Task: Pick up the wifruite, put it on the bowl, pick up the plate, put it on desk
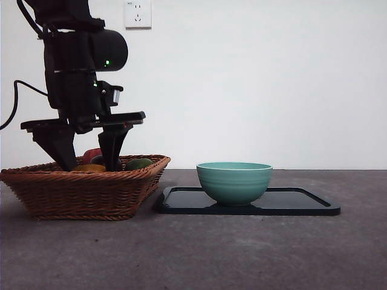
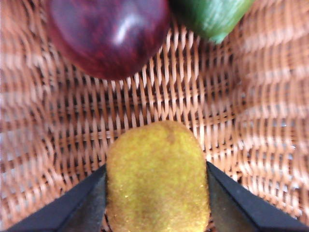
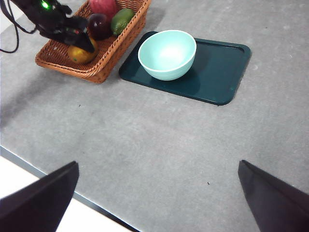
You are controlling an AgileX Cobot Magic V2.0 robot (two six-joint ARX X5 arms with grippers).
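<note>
Front view: the left gripper (image 1: 84,164) reaches down into the wicker basket (image 1: 84,192) at the 9 o'clock side of the desk (image 1: 242,254), its jaws sunk among the fruit. The mint-green bowl (image 1: 234,181) stands on a dark tray (image 1: 302,202) at about 3 o'clock from the basket, just beside its rim.

Left wrist view: the wifruite (image 2: 157,176) sits between the two black jaws, which bracket its flanks; whether they are already pressing on it cannot be told. A dark red apple (image 2: 108,36) lies at 11 o'clock of it and a green fruit (image 2: 212,17) at 1 o'clock, both apart from it.

Right wrist view: the right gripper (image 3: 159,203) waits over bare desk, jaws spread wide and holding nothing. The left arm covers part of the basket's left side.

The risks look plain. The shiny, rounded fruit could squirt out of a grip set too low or too light, or roll against the apple. A sideways lift might catch the basket's rim. A high release could let it bounce from the bowl.
</note>
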